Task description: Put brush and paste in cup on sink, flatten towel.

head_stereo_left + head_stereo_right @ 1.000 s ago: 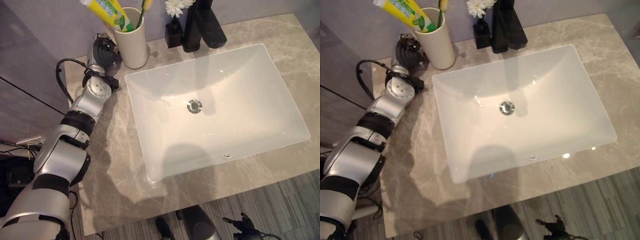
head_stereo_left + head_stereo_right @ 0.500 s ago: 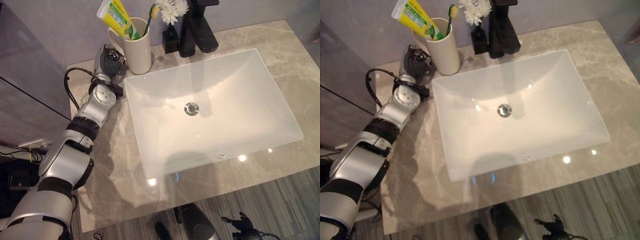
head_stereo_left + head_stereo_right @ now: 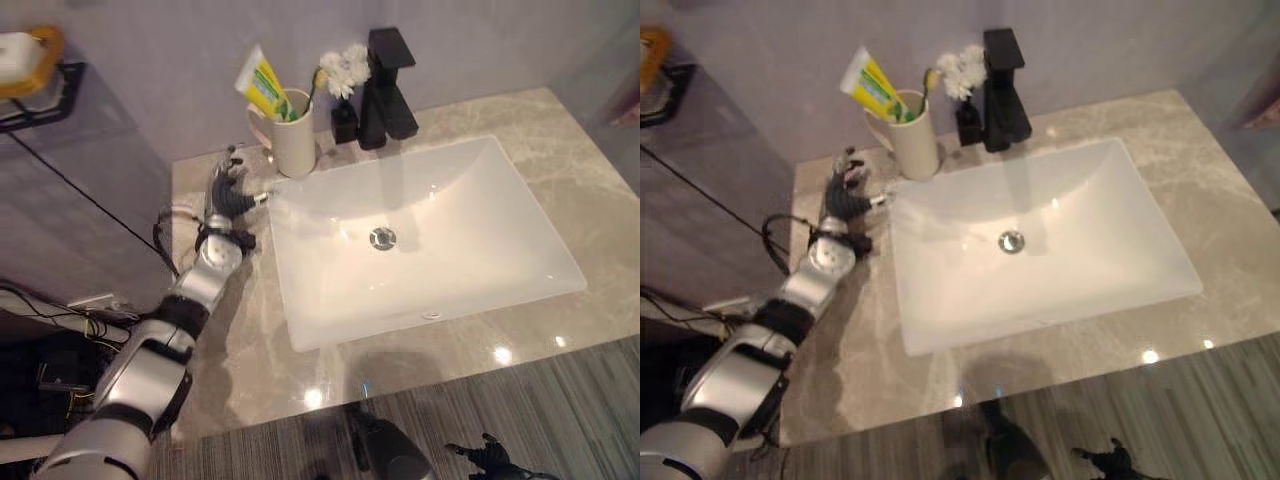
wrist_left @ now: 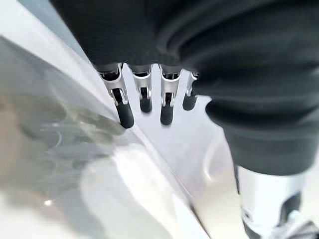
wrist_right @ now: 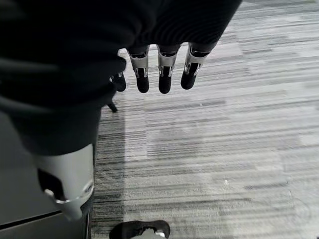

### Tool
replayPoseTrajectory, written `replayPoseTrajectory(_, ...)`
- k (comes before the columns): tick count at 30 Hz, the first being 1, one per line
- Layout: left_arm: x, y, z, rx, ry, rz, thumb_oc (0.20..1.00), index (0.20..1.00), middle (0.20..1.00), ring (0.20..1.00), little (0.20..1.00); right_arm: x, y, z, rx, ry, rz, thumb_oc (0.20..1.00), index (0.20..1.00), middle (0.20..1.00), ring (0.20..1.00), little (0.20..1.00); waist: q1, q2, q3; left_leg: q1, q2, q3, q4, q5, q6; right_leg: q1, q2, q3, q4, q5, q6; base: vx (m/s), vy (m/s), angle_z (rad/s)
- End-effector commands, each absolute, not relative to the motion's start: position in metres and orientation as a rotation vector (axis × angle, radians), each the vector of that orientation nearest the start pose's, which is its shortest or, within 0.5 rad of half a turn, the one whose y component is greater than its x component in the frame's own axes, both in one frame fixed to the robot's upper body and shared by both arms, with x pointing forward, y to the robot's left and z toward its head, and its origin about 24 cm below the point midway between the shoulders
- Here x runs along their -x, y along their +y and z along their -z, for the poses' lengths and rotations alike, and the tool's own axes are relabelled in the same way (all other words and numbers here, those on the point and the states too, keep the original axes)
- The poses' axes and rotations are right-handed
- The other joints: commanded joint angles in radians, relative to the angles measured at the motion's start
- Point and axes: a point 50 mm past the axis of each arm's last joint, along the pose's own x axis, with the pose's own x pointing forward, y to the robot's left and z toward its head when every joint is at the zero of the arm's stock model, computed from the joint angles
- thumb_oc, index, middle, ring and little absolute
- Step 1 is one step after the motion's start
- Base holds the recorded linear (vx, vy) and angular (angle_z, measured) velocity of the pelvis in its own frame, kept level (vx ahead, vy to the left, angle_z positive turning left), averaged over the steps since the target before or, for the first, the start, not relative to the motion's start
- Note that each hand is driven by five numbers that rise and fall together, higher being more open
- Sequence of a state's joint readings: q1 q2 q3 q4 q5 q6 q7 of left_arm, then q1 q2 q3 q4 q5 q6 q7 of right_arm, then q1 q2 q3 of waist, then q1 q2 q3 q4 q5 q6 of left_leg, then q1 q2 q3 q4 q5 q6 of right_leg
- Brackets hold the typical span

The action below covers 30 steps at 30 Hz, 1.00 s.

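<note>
A cream cup (image 3: pixel 293 145) stands on the marble counter (image 3: pixel 230 330) at the back left corner of the white sink (image 3: pixel 420 235). A yellow-green paste tube (image 3: pixel 263 88) leans out of the cup, and a brush with a yellow head (image 3: pixel 927 80) stands in it. My left hand (image 3: pixel 228 190) hovers low over the counter just in front of and left of the cup, fingers (image 4: pixel 167 107) straight and holding nothing, tips near the sink's rim. My right hand (image 5: pixel 164 74) hangs low over the striped floor, fingers straight and empty.
A black faucet (image 3: pixel 388 85) and white flowers in a small black vase (image 3: pixel 346 80) stand behind the sink, right of the cup. A dark wall shelf (image 3: pixel 40 85) with a yellow-edged item hangs at upper left.
The camera has pulled back and tilted up, bringing the wall and shelf into view. My left hand has drawn a little away from the cup toward the sink's corner.
</note>
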State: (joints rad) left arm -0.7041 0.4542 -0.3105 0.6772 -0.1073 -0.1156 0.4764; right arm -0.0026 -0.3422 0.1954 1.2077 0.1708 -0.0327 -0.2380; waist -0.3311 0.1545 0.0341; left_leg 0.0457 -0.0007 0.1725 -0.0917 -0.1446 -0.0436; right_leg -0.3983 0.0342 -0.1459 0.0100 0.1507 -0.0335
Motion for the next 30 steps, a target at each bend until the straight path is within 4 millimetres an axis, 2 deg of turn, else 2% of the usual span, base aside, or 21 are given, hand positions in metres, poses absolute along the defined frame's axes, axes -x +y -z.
replayPoseTrajectory(1,-0.358,0.256,-0.143,-0.637,-0.253,-0.513,1.0,1.0,1.0,1.0,1.0,-0.074,-0.297,0.144,0.461,1.227,0.391,1.0,1.0,1.0,1.0,1.0,0.02,-0.02,0.027,0.138,0.001,-0.032,0.004,0.091,-0.043,-0.003,-0.01,-0.012,0.021,-0.013,0.119,-0.1,0.061,0.04)
replayPoseTrajectory(5,-0.303,0.306,-0.126,-0.717,-0.236,-0.636,1.0,1.0,1.0,1.0,1.0,-0.067,-0.302,0.144,0.438,1.271,0.421,1.0,1.0,1.0,1.0,1.0,0.08,-0.049,0.018,0.157,-0.007,-0.057,0.004,0.072,-0.029,0.03,-0.031,-0.021,0.029,-0.003,0.133,-0.11,0.057,0.06)
replayPoseTrajectory(6,-0.302,0.307,-0.125,-0.718,-0.234,-0.638,1.0,1.0,1.0,1.0,1.0,-0.068,-0.302,0.144,0.44,1.272,0.419,1.0,1.0,1.0,1.0,1.0,0.076,-0.052,0.016,0.155,-0.011,-0.058,0.004,0.076,-0.028,0.029,-0.034,-0.02,0.027,0.001,0.133,-0.14,0.085,0.23)
replayPoseTrajectory(7,-0.269,0.323,-0.109,-0.704,-0.193,-0.693,1.0,1.0,1.0,1.0,1.0,-0.064,-0.301,0.145,0.435,1.292,0.411,1.0,1.0,1.0,1.0,1.0,0.103,-0.062,0.013,0.172,-0.015,-0.068,0.01,0.062,-0.02,0.046,-0.046,-0.022,0.026,0.005,0.139,-0.09,0.055,0.21)
replayPoseTrajectory(8,-0.269,0.324,-0.109,-0.704,-0.192,-0.693,1.0,1.0,1.0,1.0,1.0,-0.064,-0.301,0.145,0.436,1.292,0.41,1.0,1.0,1.0,1.0,1.0,0.102,-0.063,0.012,0.172,-0.016,-0.068,0.01,0.062,-0.019,0.046,-0.047,-0.022,0.026,0.005,0.139,-0.11,0.074,0.25)
replayPoseTrajectory(9,-0.256,0.33,-0.098,-0.703,-0.151,-0.713,1.0,1.0,1.0,1.0,1.0,-0.059,-0.302,0.146,0.435,1.31,0.413,1.0,1.0,1.0,1.0,1.0,0.114,-0.068,0.01,0.177,-0.019,-0.073,0.02,0.048,-0.013,0.058,-0.054,-0.026,0.025,0.007,0.143,-0.12,0.092,0.25)
replayPoseTrajectory(10,-0.227,0.341,-0.07,-0.667,-0.033,-0.761,1.0,1.0,1.0,1.0,1.0,-0.058,-0.304,0.145,0.436,1.324,0.419,1.0,1.0,1.0,1.0,1.0,0.139,-0.081,0.008,0.179,-0.032,-0.084,0.061,0.022,0.0,0.077,-0.072,-0.032,0.025,0.015,0.151,-0.16,0.145,0.2)
replayPoseTrajectory(12,-0.202,0.346,-0.047,-0.641,0.081,-0.766,1.0,1.0,1.0,1.0,1.0,-0.059,-0.306,0.144,0.435,1.326,0.429,1.0,1.0,1.0,1.0,1.0,0.16,-0.092,0.012,0.175,-0.048,-0.096,0.088,-0.007,0.017,0.086,-0.094,-0.037,0.029,0.024,0.161,-0.16,0.141,0.21)
replayPoseTrajectory(14,-0.18,0.343,-0.014,-0.57,0.239,-0.734,1.0,1.0,1.0,1.0,1.0,-0.059,-0.309,0.143,0.437,1.332,0.431,1.0,1.0,1.0,1.0,1.0,0.173,-0.099,0.02,0.175,-0.067,-0.1,0.114,-0.033,0.033,0.097,-0.119,-0.037,0.029,0.041,0.175,-0.17,0.166,0.2)
replayPoseTrajectory(16,-0.159,0.34,0.015,-0.522,0.394,-0.698,1.0,1.0,1.0,1.0,1.0,-0.069,-0.315,0.139,0.44,1.31,0.445,1.0,1.0,1.0,1.0,1.0,0.18,-0.107,0.036,0.164,-0.095,-0.102,0.137,-0.063,0.051,0.096,-0.145,-0.03,0.027,0.069,0.193,-0.17,0.18,0.23)
replayPoseTrajectory(17,-0.159,0.34,0.015,-0.521,0.394,-0.698,1.0,1.0,1.0,1.0,1.0,-0.069,-0.315,0.139,0.44,1.31,0.445,1.0,1.0,1.0,1.0,1.0,0.181,-0.107,0.036,0.162,-0.096,-0.102,0.141,-0.064,0.053,0.097,-0.146,-0.029,0.027,0.07,0.194,-0.26,0.216,0.3)
replayPoseTrajectory(18,-0.144,0.336,0.041,-0.504,0.535,-0.647,1.0,1.0,1.0,1.0,1.0,-0.083,-0.317,0.135,0.462,1.263,0.438,1.0,1.0,1.0,1.0,1.0,0.178,-0.12,0.064,0.144,-0.13,-0.1,0.155,-0.085,0.067,0.091,-0.172,-0.007,0.018,0.119,0.22,-0.29,0.213,0.24)
replayPoseTrajectory(19,-0.141,0.331,0.052,-0.507,0.591,-0.605,1.0,1.0,1.0,1.0,1.0,-0.092,-0.316,0.133,0.479,1.23,0.425,1.0,1.0,1.0,1.0,1.0,0.175,-0.127,0.08,0.129,-0.144,-0.096,0.165,-0.088,0.071,0.085,-0.186,0.006,0.009,0.142,0.232,-0.29,0.211,0.13)
replayPoseTrajectory(20,-0.141,0.331,0.052,-0.507,0.59,-0.604,1.0,1.0,1.0,1.0,1.0,-0.092,-0.316,0.132,0.479,1.229,0.426,1.0,1.0,1.0,1.0,1.0,0.176,-0.128,0.08,0.128,-0.145,-0.096,0.168,-0.089,0.071,0.085,-0.187,0.008,0.008,0.144,0.233,-0.34,0.169,0.0)
replayPoseTrajectory(21,-0.136,0.326,0.072,-0.538,0.712,-0.53,1.0,1.0,1.0,1.0,1.0,-0.106,-0.315,0.129,0.502,1.183,0.403,1.0,1.0,1.0,1.0,1.0,0.162,-0.129,0.118,0.082,-0.155,-0.096,0.197,-0.081,0.077,0.067,-0.199,0.08,0.008,0.147,0.242,-0.32,0.138,0.01)
replayPoseTrajectory(23,-0.131,0.316,0.091,-0.559,0.819,-0.453,1.0,1.0,1.0,1.0,1.0,-0.113,-0.313,0.127,0.515,1.16,0.386,1.0,1.0,1.0,1.0,1.0,0.143,-0.118,0.145,0.054,-0.148,-0.094,0.208,-0.073,0.082,0.055,-0.176,0.156,0.058,0.092,0.229,-0.33,0.156,0.17)
replayPoseTrajectory(24,-0.128,0.31,0.1,-0.558,0.862,-0.426,1.0,1.0,1.0,1.0,1.0,-0.111,-0.312,0.128,0.527,1.167,0.377,1.0,1.0,1.0,1.0,1.0,0.147,-0.115,0.146,0.05,-0.144,-0.087,0.197,-0.062,0.083,0.063,-0.172,0.142,0.073,0.062,0.216,-0.17,0.082,0.4)
replayPoseTrajectory(25,-0.128,0.31,0.1,-0.559,0.861,-0.427,1.0,1.0,1.0,1.0,1.0,-0.111,-0.312,0.128,0.527,1.166,0.377,1.0,1.0,1.0,1.0,1.0,0.147,-0.118,0.145,0.048,-0.147,-0.087,0.196,-0.058,0.083,0.061,-0.175,0.144,0.073,0.064,0.216,-0.11,0.06,0.12)
replayPoseTrajectory(27,-0.11,0.3,0.122,-0.537,1.002,-0.384,1.0,1.0,1.0,1.0,1.0,-0.106,-0.311,0.131,0.558,1.196,0.35,1.0,1.0,1.0,1.0,1.0,0.146,-0.108,0.136,0.04,-0.125,-0.066,0.142,-0.009,0.079,0.077,-0.162,0.095,0.132,0.025,0.201,-0.13,0.074,-0.41)
replayPoseTrajectory(30,-0.11,0.297,0.126,-0.577,1.035,-0.326,1.0,1.0,1.0,1.0,1.0,-0.093,-0.312,0.134,0.577,1.245,0.337,1.0,1.0,1.0,1.0,1.0,0.149,-0.103,0.124,0.032,-0.093,-0.038,0.084,0.037,0.06,0.114,-0.165,0.058,0.162,-0.01,0.201,-0.12,0.02,-0.55)
